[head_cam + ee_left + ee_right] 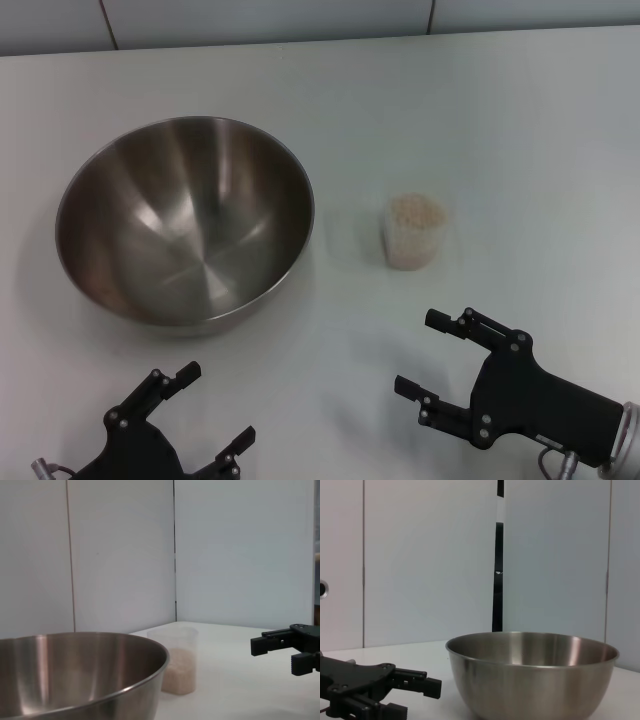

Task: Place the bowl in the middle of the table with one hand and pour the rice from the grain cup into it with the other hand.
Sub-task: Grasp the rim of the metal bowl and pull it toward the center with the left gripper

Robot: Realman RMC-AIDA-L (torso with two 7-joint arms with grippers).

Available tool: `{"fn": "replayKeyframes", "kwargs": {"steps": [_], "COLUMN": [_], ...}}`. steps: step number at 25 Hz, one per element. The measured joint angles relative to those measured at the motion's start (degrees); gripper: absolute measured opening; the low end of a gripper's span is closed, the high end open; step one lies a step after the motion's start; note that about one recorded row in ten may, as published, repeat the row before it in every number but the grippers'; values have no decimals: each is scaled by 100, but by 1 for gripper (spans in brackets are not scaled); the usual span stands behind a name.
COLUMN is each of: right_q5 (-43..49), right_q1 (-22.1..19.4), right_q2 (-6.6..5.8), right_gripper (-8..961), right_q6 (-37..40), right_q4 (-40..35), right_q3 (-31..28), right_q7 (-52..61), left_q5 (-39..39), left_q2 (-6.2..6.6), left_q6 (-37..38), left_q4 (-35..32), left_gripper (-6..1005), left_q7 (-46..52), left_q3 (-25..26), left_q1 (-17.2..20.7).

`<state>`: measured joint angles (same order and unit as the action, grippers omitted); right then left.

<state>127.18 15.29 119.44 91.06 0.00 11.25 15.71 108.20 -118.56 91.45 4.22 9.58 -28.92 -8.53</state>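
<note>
The steel bowl (185, 225) stands empty on the left half of the white table (500, 120). The clear grain cup (413, 232) stands upright to its right, a short gap away, filled with rice (415, 212). My left gripper (215, 405) is open and empty at the front left, just in front of the bowl. My right gripper (420, 352) is open and empty at the front right, in front of the cup. The left wrist view shows the bowl (75, 675), the cup (177, 660) and the right gripper (274, 654). The right wrist view shows the bowl (532, 675) and the left gripper (420, 700).
A pale panelled wall (300, 18) runs along the table's far edge. Bare tabletop lies behind the bowl and cup and to the right of the cup.
</note>
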Motion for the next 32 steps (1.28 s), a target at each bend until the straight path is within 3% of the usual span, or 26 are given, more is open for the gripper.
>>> {"fn": "replayKeyframes", "kwargs": {"steps": [12, 14, 15, 18, 19, 23, 24, 29, 32], "right_q5": [-1, -1, -1, -1, -1, -1, -4, -17, -23], "right_q1": [0, 1, 4, 36, 41, 53, 53, 60, 64], "right_q2": [0, 1, 3, 7, 8, 7, 6, 3, 2], "right_gripper": [754, 754, 754, 754, 754, 754, 754, 754, 754], "right_q6": [15, -2, -17, -53, -70, -119, -121, -124, -125], "right_q4": [0, 1, 0, 26, 32, 35, 35, 66, 83], "right_q3": [0, 0, 0, 6, 6, -18, -26, -41, -47], "right_q7": [-11, -12, -12, -17, -20, -23, -24, -25, -25], "left_q5": [8, -96, -96, -214, -232, -241, -248, -187, -114], "left_q2": [0, 19, 19, 47, 37, 69, 58, -8, -13], "left_q6": [37, 1041, 1041, 1528, 1607, 1511, 1276, 827, 229], "left_q4": [6, -54, -54, -222, -471, -961, -1926, -3447, -4462], "left_gripper": [861, 861, 861, 861, 861, 861, 861, 860, 860], "left_q7": [0, -263, -263, 153, 448, 1351, 2911, 4981, 6250], "left_q3": [0, 139, 139, 901, 1336, 1889, 2224, 2169, 1636], "left_q1": [1, 214, 214, 163, 53, -213, -527, -1072, -1307]}}
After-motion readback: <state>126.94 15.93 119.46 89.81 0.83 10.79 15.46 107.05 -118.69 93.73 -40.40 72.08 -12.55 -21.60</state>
